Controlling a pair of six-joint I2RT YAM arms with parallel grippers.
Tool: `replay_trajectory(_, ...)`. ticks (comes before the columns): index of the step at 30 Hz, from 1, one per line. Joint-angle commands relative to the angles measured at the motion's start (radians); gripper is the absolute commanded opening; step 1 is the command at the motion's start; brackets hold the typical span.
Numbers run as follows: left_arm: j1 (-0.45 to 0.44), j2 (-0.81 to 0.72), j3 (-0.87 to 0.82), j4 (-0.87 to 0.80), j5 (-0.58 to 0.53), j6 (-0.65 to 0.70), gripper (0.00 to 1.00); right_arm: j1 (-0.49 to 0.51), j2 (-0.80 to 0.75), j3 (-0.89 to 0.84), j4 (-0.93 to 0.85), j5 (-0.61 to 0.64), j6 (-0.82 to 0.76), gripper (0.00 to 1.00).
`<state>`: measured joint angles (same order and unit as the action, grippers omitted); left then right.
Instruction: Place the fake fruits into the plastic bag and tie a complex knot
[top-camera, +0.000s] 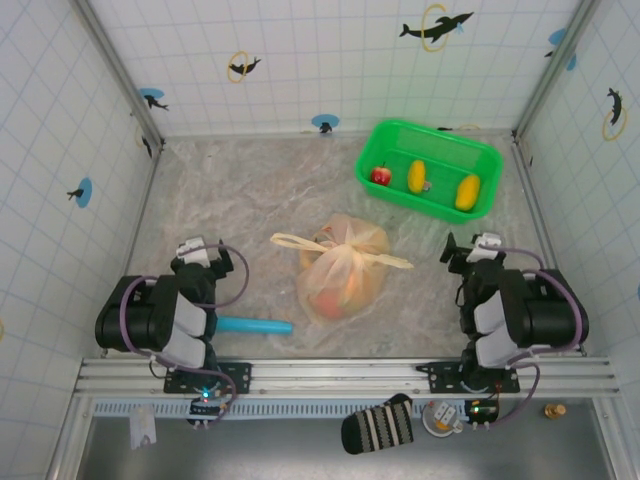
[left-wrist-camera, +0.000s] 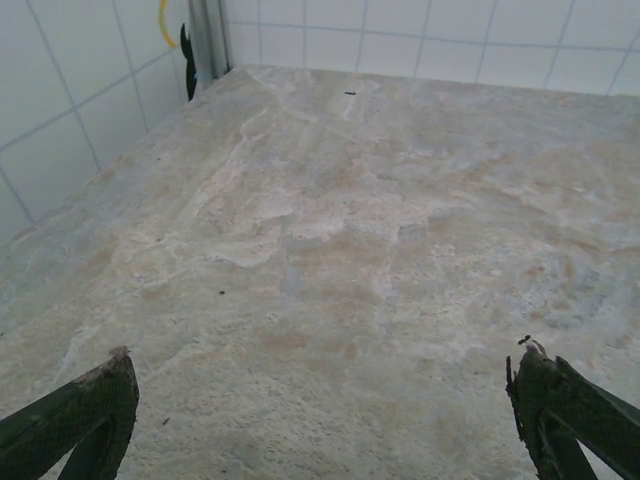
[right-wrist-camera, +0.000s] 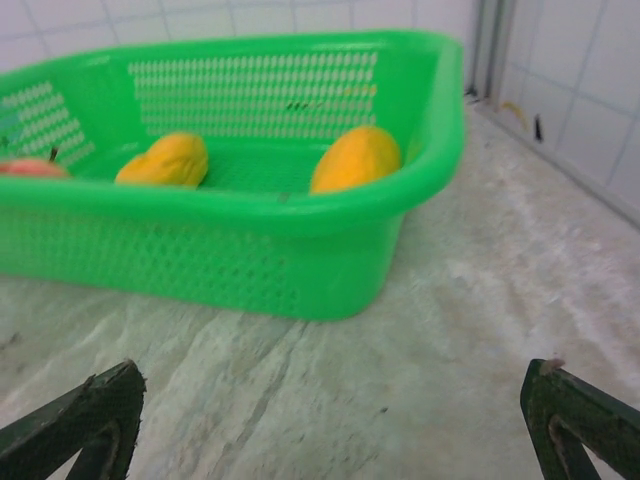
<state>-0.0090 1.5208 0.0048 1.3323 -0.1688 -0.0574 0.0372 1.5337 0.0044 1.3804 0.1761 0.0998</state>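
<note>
Left hand (left-wrist-camera: 322, 355) & right hand (right-wrist-camera: 337, 365) both gape apart, nothing held; plastic bag (top-camera: 345, 270) at mid bench (top-camera: 240, 190) looks bunched shut, yet 3 fake fruits (top-camera: 416, 176) sit in green basket (top-camera: 440, 135), so risk = knot tied w/o them.

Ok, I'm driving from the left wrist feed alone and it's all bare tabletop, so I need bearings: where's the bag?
Observer: The plastic bag lies off to your right, mid-workspace, with fruit showing through it.
Operator: Any fruit outside it?
Observer: Three pieces sit in the green basket at the far right: a red apple and two yellow fruits.
Operator: What's the right tool doing?
Observer: The right tool is open and empty, facing that basket.
</note>
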Motion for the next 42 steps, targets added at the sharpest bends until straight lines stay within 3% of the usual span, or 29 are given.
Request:
replay_trajectory(1,0.035,-0.009,-0.001,-0.066,0.067,-0.019,0.98,0.029,-0.015,0.004,-0.151,-0.005,-0.04,1.0)
replay_trajectory(2,0.035,-0.003,-0.004,-0.047,0.065,-0.019,0.98,0.016,0.014,-0.022,-0.042,-0.002,-0.03,1.0)
replay_trajectory(5,0.034,-0.004,-0.003,-0.053,0.067,-0.018,0.98,0.014,-0.017,0.005,-0.153,-0.001,-0.024,1.0)
replay_trajectory(7,0.036,-0.007,-0.001,-0.06,0.068,-0.019,0.98,0.016,0.001,-0.012,-0.08,0.001,-0.029,1.0)
replay_trajectory(42,0.035,-0.007,-0.006,-0.052,0.068,-0.017,0.98,0.01,-0.017,-0.004,-0.125,-0.02,-0.027,1.0)
